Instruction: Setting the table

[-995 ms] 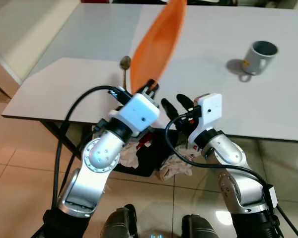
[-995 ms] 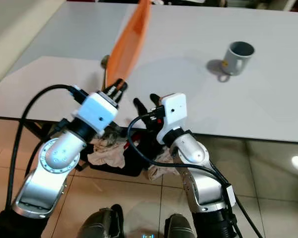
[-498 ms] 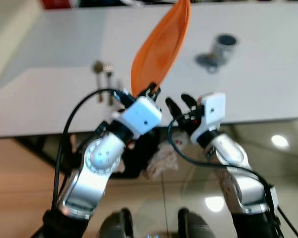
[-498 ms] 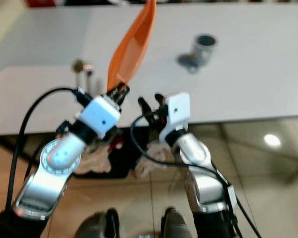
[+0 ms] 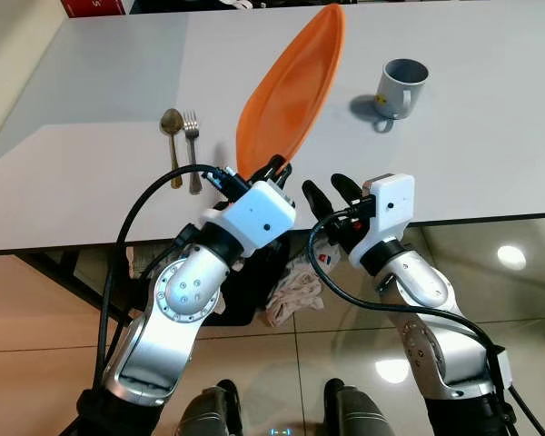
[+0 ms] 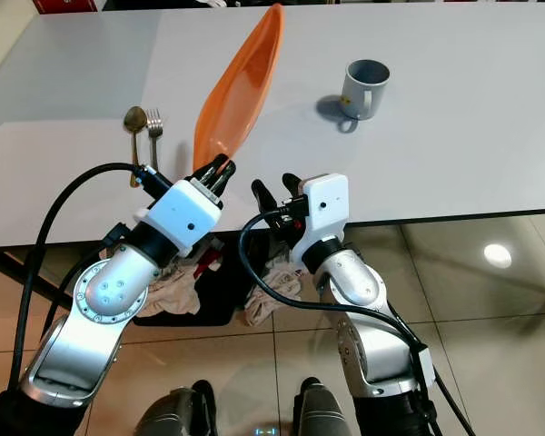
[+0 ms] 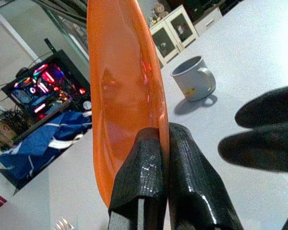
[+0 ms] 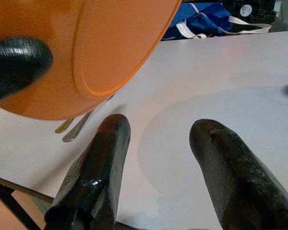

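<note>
Round orange plastic plate [image 5: 291, 91] held up on edge above the near part of the white table [image 5: 490, 136], tilted, its far rim reaching toward the table's middle. Near rim pinched between the two black fingers [image 7: 149, 191] of the left gripper [image 5: 274, 168]; in the left wrist view the fingers are pressed together on the thin rim, one on each face.

Right gripper [image 5: 331, 191] just beside the left one, at the table's near edge, below and to the right of the plate. Its two fingers [image 8: 98, 167] stand apart with nothing between them; bare tabletop shows in the gap.

On the table, left of the plate: a gold-coloured metal spoon [image 5: 173, 136] and a silver metal fork [image 5: 193, 145], lying side by side, handles toward the robot.

Right of the plate, further in on the table: a grey ceramic mug [image 5: 400, 87], upright, handle toward the near edge, a small yellow mark on its side.

Under the table edge, on the tiled floor [image 5: 36, 336]: a dark bin or bag with crumpled cloth [image 5: 295, 291] around it; details unclear.
</note>
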`<state>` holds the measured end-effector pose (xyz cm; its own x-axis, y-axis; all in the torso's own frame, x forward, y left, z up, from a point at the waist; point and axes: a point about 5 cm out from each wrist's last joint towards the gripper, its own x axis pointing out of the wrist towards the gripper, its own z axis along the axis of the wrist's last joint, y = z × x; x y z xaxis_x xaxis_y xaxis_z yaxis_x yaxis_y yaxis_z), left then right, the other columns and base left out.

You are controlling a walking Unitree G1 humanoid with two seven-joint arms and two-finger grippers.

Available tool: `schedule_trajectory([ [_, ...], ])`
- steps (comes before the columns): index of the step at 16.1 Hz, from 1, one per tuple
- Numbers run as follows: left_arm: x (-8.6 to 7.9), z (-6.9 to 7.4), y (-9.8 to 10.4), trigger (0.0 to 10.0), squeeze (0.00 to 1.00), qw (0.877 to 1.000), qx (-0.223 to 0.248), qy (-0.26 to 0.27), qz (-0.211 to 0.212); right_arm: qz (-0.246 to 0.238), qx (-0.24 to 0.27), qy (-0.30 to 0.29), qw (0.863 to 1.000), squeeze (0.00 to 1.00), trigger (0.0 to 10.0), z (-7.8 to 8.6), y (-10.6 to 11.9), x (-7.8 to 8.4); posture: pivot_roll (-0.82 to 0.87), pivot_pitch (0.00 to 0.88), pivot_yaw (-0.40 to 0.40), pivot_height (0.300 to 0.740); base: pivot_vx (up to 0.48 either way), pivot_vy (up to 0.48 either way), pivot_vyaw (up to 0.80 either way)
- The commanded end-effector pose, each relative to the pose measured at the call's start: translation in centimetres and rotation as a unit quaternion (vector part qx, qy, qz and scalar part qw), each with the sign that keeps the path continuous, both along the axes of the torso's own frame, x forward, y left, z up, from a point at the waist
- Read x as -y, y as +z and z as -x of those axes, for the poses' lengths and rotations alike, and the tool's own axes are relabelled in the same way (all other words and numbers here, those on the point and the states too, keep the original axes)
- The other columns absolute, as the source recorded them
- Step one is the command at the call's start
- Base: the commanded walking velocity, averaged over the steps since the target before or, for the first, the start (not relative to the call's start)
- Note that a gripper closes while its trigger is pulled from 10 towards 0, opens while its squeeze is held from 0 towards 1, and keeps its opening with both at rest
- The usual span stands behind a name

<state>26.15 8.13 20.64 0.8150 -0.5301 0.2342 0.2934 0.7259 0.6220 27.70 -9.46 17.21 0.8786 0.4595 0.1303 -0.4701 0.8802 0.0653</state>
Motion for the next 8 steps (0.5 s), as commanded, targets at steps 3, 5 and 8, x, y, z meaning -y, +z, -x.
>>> schedule_trajectory([
  [3, -0.2, 1.2, 1.5, 10.0, 0.00, 0.999, 0.034, 0.007, 0.003, -0.014, 0.000, 0.003, 1.000, 0.00, 10.0, 1.2, 0.7, 0.0, -0.12, 0.284, 0.043, 0.740, 0.000, 0.000, 0.00],
  [5, -0.7, 1.3, 1.6, 10.0, 0.00, 0.999, 0.033, 0.018, -0.008, -0.019, 0.001, 0.007, 1.000, 0.00, 10.0, 1.7, 1.0, 0.0, -0.12, 0.303, 0.045, 0.740, 0.000, 0.000, 0.00],
  [8, -1.4, 0.7, 1.9, 10.0, 0.00, 0.998, 0.040, 0.024, -0.036, -0.022, 0.001, 0.011, 1.000, 0.00, 10.0, 1.9, 1.3, 0.0, -0.11, 0.309, 0.050, 0.740, 0.000, 0.000, 0.00],
])
